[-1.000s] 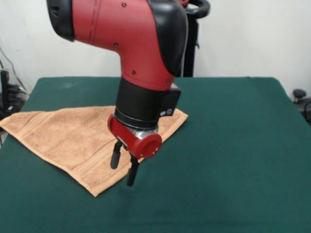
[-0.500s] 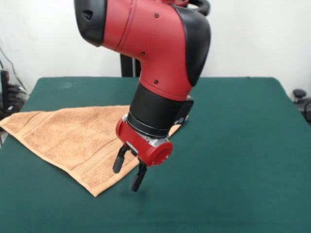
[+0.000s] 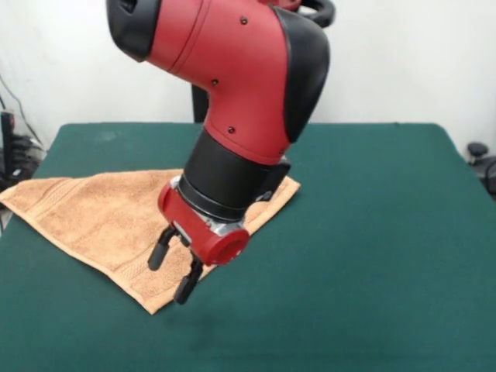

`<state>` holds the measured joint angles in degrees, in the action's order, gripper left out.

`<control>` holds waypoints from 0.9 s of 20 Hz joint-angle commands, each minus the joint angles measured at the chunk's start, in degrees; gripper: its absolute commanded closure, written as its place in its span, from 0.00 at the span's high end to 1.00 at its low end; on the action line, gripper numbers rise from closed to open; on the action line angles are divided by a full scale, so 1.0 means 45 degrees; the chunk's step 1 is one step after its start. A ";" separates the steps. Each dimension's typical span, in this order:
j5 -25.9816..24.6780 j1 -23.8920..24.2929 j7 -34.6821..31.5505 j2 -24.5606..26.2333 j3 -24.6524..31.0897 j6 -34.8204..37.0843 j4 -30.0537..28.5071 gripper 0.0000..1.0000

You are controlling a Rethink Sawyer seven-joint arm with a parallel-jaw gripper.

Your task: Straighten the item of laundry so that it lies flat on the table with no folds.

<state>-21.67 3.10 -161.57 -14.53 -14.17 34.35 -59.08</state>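
Observation:
The tan terry towel (image 3: 101, 221) lies on the dark green table (image 3: 372, 232) at the left, spread in a rough triangle with one corner over the table's left edge and a pointed corner near the front. A woven border band runs along its front-right edge. My gripper (image 3: 173, 269) hangs open and empty just above that front edge of the towel, its two black fingers (image 3: 186, 288) apart and tilted to the left. The red and black arm hides the towel's middle right part.
The robot's black pedestal (image 3: 306, 70) stands behind the table's far edge. Dark cables and gear (image 3: 12, 147) sit off the table's left side, and a black object (image 3: 480, 159) off its right side.
The gripper swung right and then back to the left, ending over the towel's front edge. The arm has tilted more. The towel has not moved.

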 commanded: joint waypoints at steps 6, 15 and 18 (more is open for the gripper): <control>0.1276 0.1252 0.1783 0.0388 0.2290 0.2061 -0.1544 1.00; 0.1329 0.1801 0.1729 0.0640 0.2992 0.1489 -0.1838 1.00; 0.1377 0.2046 0.1740 0.0851 0.3344 0.1297 -0.1804 1.00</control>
<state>-18.14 12.75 -161.57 -12.60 -8.90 37.94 -60.07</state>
